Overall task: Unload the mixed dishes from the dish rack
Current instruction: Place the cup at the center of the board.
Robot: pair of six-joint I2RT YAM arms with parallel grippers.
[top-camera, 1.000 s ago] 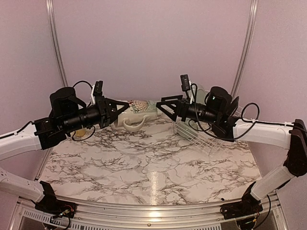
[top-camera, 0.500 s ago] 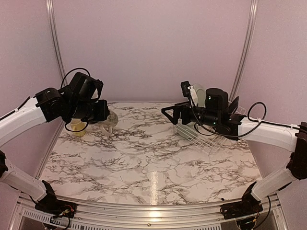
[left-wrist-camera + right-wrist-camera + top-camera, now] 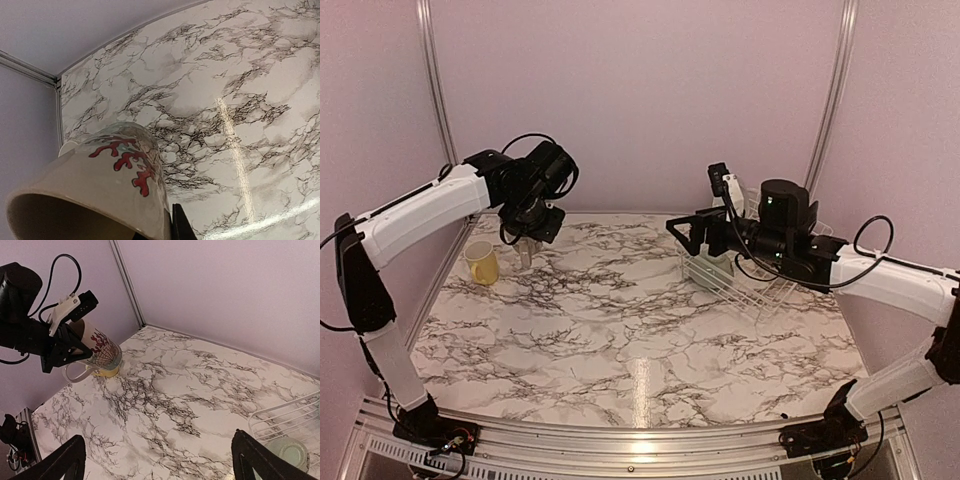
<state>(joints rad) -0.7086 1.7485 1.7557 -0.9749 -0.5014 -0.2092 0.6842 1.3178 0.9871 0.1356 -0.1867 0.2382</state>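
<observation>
Left pincer [image 3: 528, 238] is clamped on the rim of the cream printed mug [image 3: 100, 354], which is tilted near the far-left corner of the marble table [image 3: 620, 330]. 1 small yellow mug [image 3: 480, 262] stands upright just beside it. Right pincer [image 3: 157, 445] is spread wide and holds nothing. It hangs beside the white dish rack [image 3: 282, 415], where 1 pale-green dish [image 3: 286, 452] lies.

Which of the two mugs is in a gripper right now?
The taller cream printed mug, in the left gripper; the yellow mug stands free on the table.
</observation>
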